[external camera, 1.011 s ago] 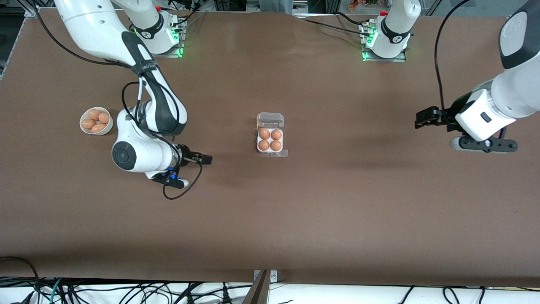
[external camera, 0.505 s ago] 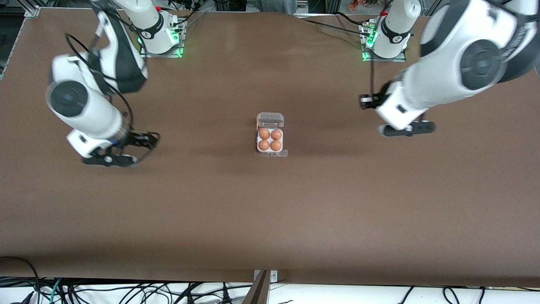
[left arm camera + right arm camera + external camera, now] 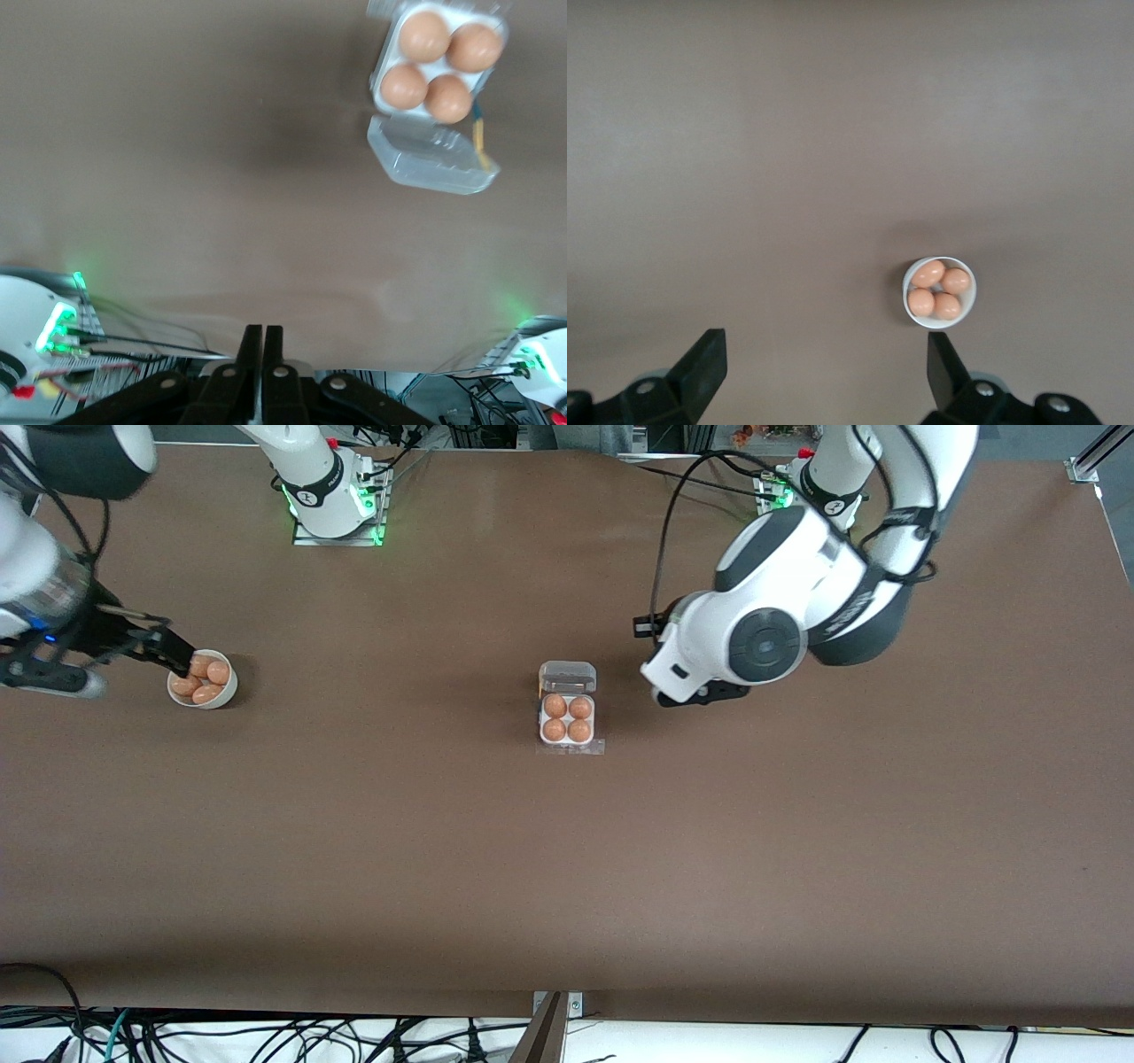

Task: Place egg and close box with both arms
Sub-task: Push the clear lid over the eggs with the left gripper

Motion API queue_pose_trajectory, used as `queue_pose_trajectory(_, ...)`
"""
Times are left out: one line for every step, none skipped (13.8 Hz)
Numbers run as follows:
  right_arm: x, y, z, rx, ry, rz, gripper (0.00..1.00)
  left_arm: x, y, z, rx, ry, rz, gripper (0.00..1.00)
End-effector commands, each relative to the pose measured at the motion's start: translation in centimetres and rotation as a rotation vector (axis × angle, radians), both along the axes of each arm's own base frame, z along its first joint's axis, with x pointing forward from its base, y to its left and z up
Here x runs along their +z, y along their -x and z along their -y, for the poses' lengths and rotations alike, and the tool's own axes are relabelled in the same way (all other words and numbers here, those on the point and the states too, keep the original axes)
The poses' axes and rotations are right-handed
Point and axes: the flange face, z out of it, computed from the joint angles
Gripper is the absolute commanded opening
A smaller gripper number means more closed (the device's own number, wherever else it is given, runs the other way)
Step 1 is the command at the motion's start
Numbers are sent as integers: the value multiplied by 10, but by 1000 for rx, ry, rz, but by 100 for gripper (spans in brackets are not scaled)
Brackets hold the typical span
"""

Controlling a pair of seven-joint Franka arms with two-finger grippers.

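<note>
Four eggs [image 3: 567, 718] fill the box [image 3: 568, 707] mid-tabletop [image 3: 567, 868], lid open. Left tool [image 3: 262, 354] closed, empty, above tabletop beside box. Right tool [image 3: 824, 363] open above tabletop near egg bowl [image 3: 203, 679].

My two fingers [image 3: 700, 367] stand wide apart over the bare brown table [image 3: 788, 133]. Ahead of them, closer to one finger than the other, a white bowl [image 3: 939, 292] holds what look like four orange-brown eggs [image 3: 928, 274].
</note>
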Motion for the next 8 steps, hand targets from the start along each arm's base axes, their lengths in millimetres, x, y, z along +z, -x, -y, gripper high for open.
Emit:
queue_pose_trajectory(32,4,15,-14,-18,10,100,-28,5,30,33,-7,-35,6)
queue_pose_trajectory(39,8,14,-14,-21,18,100,-37,6,38,43,-8,-40,6)
queue_pose_trajectory(43,10,13,-16,-39,29,100,-43,10,51,56,11,-44,6)
queue_pose_trajectory(44,10,9,-17,-82,35,100,-54,14,61,61,11,-48,6)
queue_pose_trajectory(44,10,9,-20,-98,37,100,-66,18,71,65,7,-54,6)
queue_pose_trajectory(40,8,11,-24,-100,37,100,-78,17,76,80,11,-54,6)
queue_pose_trajectory(41,7,11,-22,-99,39,100,-87,18,83,92,18,-47,6)
queue_pose_trajectory(40,8,9,-23,-100,35,100,-92,25,93,85,18,-42,6)
